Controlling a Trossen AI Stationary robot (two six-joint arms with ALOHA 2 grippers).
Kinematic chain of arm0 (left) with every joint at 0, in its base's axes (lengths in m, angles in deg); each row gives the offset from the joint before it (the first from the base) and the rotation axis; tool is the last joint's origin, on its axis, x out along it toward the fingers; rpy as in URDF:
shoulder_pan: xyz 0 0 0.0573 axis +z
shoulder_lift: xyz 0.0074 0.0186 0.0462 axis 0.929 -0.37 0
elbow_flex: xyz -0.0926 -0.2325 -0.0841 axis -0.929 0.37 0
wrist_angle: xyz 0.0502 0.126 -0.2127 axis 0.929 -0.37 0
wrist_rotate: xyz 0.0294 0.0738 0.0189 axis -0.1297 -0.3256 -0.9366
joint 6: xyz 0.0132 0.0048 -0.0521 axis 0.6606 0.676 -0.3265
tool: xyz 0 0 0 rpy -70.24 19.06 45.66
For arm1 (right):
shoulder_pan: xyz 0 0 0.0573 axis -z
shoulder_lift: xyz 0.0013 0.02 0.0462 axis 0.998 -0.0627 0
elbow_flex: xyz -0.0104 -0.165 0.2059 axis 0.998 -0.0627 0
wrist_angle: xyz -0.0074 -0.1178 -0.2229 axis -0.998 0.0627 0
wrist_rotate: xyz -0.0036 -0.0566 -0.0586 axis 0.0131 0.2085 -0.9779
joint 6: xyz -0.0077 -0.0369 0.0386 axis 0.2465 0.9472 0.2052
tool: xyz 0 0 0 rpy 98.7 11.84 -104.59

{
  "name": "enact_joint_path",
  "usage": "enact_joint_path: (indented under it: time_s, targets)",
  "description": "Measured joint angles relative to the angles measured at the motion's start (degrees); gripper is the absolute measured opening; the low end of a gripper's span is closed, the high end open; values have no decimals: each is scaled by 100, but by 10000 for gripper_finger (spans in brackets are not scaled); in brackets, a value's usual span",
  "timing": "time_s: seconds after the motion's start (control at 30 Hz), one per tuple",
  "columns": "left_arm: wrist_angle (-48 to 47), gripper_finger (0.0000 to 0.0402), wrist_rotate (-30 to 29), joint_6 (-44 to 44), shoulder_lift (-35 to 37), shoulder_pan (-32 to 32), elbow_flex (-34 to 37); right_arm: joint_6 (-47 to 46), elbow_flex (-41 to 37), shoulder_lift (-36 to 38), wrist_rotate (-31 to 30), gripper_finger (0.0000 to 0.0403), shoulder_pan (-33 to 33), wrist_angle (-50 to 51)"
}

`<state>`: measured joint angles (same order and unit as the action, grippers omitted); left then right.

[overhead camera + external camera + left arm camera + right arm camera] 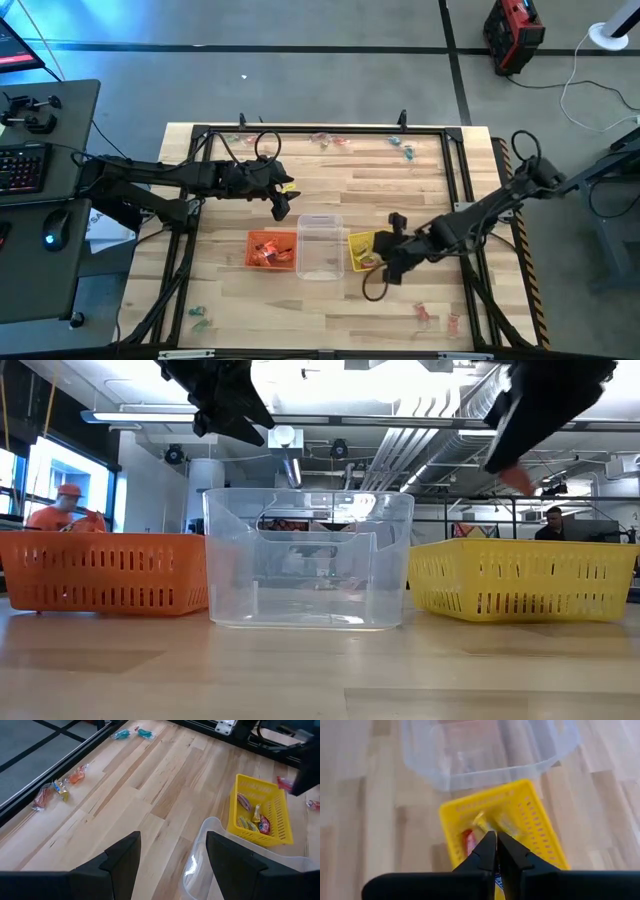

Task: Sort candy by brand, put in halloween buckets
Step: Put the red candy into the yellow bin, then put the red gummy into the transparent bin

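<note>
The wooden worktop (340,215) sits inside a dark frame, with three buckets in a row at its middle. The orange bucket (270,249) and yellow bucket (361,247) already hold candy; the clear bucket (319,246) looks empty. Loose candy (330,140) waits along the far edge, more at both near corners, so I judge much is left. My right tool (496,851) hangs over the yellow bucket, pinched narrow, perhaps on a wrapper. My left tool (172,855) hovers wide by the clear bucket, open wood beyond.

Keyboard (22,167), mouse (55,228), red case (513,33).
</note>
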<state>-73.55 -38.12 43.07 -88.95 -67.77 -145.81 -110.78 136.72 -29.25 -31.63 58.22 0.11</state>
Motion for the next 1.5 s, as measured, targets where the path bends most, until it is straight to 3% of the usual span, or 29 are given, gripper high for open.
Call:
enact_joint_path:
  time_s: [0.17,0.3,0.47,0.57,0.7,0.87,1.0,1.1,1.2,1.5]
  targets:
    - [0,214,2,2,0,0,0,-220,0,-187,372,32,225,-78]
    - [-1,214,6,2,0,0,0,-452,0,-249,722,93,245,-64]
    - [1,214,16,2,0,0,0,-606,286,-256,438,178,261,304]
    - [-1,214,15,4,0,0,0,-528,680,-254,611,208,321,811]
    - [-1,214,15,4,-2,0,0,-1626,957,-239,1191,216,165,1410]
    - [1,214,15,-114,0,0,0,-3866,612,-242,2234,213,-732,1498]
    - [5,214,15,-134,0,0,0,-5993,98,-247,2501,213,-1442,807]
    - [17,214,15,-135,0,0,0,-7025,-238,-300,2532,213,-1728,505]
    - [16,214,16,-136,0,0,0,-7505,-461,-472,2728,213,-1851,319]
    - [22,214,164,-2,0,0,-2,-7468,-509,-1274,3189,212,-1847,-50]
